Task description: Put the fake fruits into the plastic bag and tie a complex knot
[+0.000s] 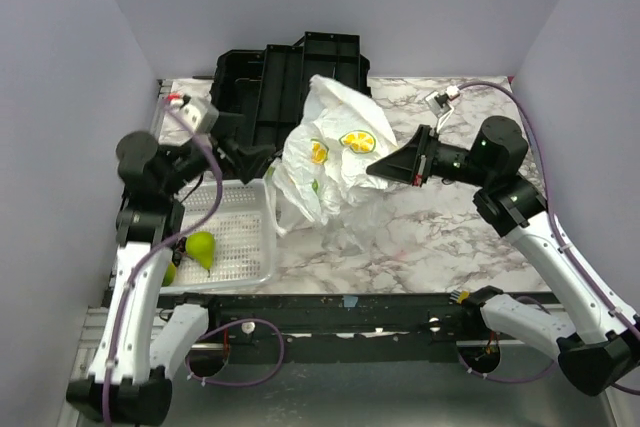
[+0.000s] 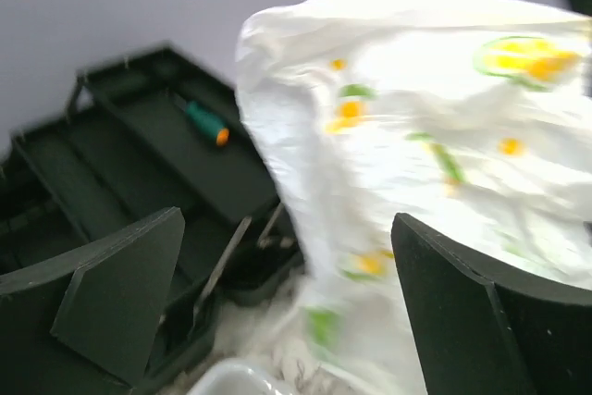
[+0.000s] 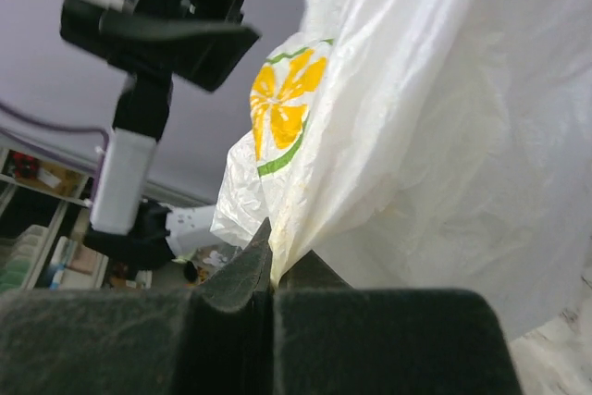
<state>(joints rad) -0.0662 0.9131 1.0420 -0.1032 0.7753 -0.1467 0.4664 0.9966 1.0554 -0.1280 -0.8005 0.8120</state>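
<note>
The white plastic bag [image 1: 335, 152] with a lemon print stands lifted and stretched in the middle of the table. My right gripper [image 1: 380, 168] is shut on its right edge, and the film [image 3: 407, 117] runs out from between the closed fingers. My left gripper [image 1: 262, 157] is open and empty just left of the bag; the bag [image 2: 416, 127] fills the space ahead of its fingers [image 2: 120, 293]. Two yellow-green fake fruits [image 1: 200, 247] lie in the white perforated basket [image 1: 235, 232] at the front left. No knot shows.
A black open toolbox [image 1: 285, 77] sits at the back, with a green-handled screwdriver [image 2: 205, 122] in one tray. Grey walls close in the marble table on three sides. A black rail runs along the near edge.
</note>
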